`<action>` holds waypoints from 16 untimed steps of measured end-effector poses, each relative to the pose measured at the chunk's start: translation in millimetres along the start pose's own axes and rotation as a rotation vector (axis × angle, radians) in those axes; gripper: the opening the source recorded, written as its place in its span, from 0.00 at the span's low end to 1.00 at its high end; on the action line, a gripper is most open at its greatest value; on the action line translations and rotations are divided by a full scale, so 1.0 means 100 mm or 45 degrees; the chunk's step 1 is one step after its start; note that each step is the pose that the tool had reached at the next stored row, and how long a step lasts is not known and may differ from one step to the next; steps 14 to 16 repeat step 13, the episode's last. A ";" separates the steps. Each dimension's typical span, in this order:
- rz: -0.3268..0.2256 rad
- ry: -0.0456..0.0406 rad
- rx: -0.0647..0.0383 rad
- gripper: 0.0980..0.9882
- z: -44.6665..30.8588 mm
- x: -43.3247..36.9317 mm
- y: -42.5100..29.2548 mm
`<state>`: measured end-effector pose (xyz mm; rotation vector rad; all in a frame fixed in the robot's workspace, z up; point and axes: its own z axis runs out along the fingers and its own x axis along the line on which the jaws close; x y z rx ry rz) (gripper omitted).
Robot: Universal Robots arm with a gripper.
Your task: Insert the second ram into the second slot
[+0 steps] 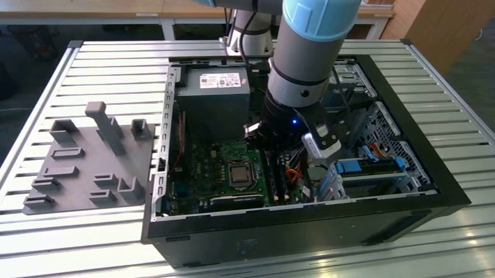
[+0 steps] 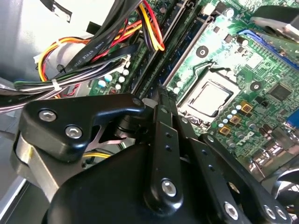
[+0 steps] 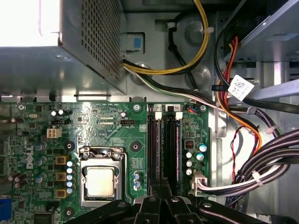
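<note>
Reaching down into an open black desktop computer case [image 1: 433,174], the grey and pale blue robot arm [image 1: 309,52] holds its black gripper [image 1: 282,142] low over the green motherboard [image 1: 220,174] near the centre of the exterior view. The case lies on a slatted metal worktop [image 1: 433,69], and a grey plastic fixture tray with upright pegs [image 1: 85,174] sits at the left of that view, well apart from the arm.

In the first wrist view the gripper [image 3: 161,189] enters from the bottom centre. Its tips sit at the lower end of the long dark memory slots with white end clips [image 3: 166,140], which lie just right of the square silver processor socket [image 3: 100,179]. A grey perforated metal power supply box [image 3: 88,51] fills the upper left, and bundles of yellow, orange, black and white cables [image 3: 233,116] run down the right side.

In the second wrist view the gripper [image 2: 160,95] narrows to a point at the frame's centre. The jaws are drawn together, with no gap visible between the tips. The second ram [image 2: 184,44], a thin bluish stick, appears to lie along a slot that runs from the upper middle of the frame down to the tips. Whether it is fully seated, or pinched at its end by the jaws, I cannot tell.
</note>
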<state>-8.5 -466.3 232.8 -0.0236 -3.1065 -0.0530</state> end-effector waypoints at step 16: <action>0.000 0.000 0.000 0.01 -0.076 0.002 0.003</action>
